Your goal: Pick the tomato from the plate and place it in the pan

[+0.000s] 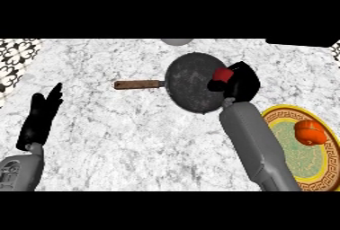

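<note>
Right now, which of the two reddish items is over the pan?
The deep red one in the right hand; the orange one lies on the plate.

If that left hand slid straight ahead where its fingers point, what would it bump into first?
Nothing, it seems: the left hand points up the marble counter, passing left of the pan's handle. Height is unclear.

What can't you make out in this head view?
All in the head view:
- Tomato: mostly hidden by the right hand curled round it; only a red patch shows.
- Pan: its right rim is covered by that hand.
- Plate: cut off by the right edge.
- Grey thing at the top: cut off by the edge, so I cannot tell what it is.
</note>
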Available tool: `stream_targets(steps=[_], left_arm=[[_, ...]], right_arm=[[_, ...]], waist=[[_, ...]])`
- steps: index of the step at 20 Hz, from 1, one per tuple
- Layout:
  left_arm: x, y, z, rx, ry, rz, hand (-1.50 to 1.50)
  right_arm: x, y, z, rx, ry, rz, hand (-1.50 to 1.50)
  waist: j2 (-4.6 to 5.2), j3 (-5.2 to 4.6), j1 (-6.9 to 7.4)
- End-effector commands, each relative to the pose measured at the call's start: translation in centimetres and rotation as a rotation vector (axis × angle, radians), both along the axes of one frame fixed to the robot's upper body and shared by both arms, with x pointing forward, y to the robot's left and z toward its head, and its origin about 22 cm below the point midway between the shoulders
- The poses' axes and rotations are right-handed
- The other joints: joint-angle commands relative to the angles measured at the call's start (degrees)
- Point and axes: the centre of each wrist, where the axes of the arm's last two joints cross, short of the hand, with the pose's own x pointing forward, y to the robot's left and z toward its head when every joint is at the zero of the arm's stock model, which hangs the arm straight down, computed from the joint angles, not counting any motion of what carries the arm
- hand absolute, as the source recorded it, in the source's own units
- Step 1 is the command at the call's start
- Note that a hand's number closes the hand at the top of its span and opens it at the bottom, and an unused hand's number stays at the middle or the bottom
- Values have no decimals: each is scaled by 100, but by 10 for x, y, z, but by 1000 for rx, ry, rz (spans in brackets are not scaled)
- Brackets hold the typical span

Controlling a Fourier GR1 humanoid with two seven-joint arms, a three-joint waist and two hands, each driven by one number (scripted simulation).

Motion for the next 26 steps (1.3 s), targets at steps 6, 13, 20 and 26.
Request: stream_targets(steps=[6,13,20,26], left_arm=[[10,-12,7,1,-14,-41,0],[11,-12,7,3,-20,-53,0],[9,-1,3,11,-9,-13,0],[-3,5,-9,-2,21,33,0]], right_arm=[[13,-2,-19,188,-85,-79,-150],[20,-2,-15,199,-255,-96,-150],[27,-3,-6,172,-449,-172,-150],[17,-12,-27,189,-495,-312,-150]], waist=[[90,14,246],[72,13,227],[35,-1,64],[-79,-6,-103]])
